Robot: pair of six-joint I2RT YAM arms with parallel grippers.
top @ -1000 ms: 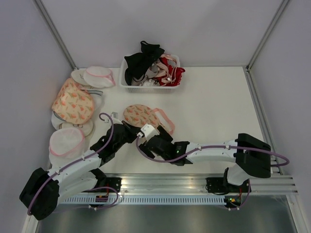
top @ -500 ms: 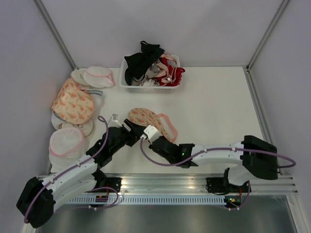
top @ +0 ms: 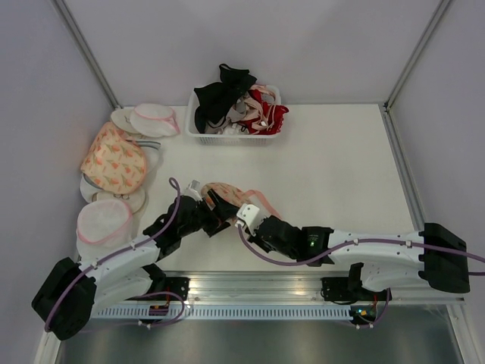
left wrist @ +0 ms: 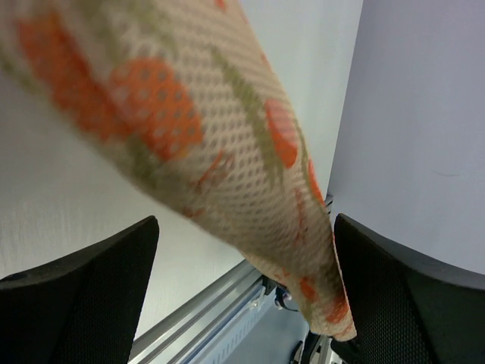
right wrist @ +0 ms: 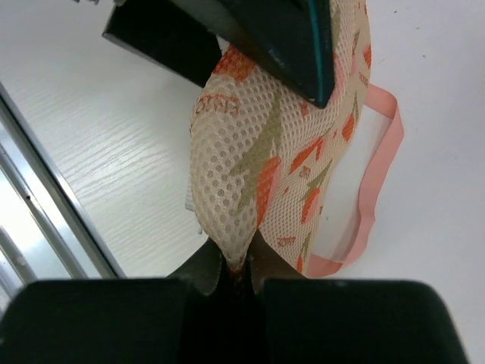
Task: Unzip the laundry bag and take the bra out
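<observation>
Your white worktop (top: 333,174) sits inside pale grey walls. Near the middle of it lies the laundry bag (top: 232,193), bunched up into a ridge, with a pink band (right wrist: 377,159) looping along its right side. Your right gripper (right wrist: 241,262) is pinched tight on a fold of the bag's mesh. Your left gripper (left wrist: 244,235) stands with its fingers wide apart, the fabric passing between them. A basket (top: 235,137) of garments sits at the back edge.
</observation>
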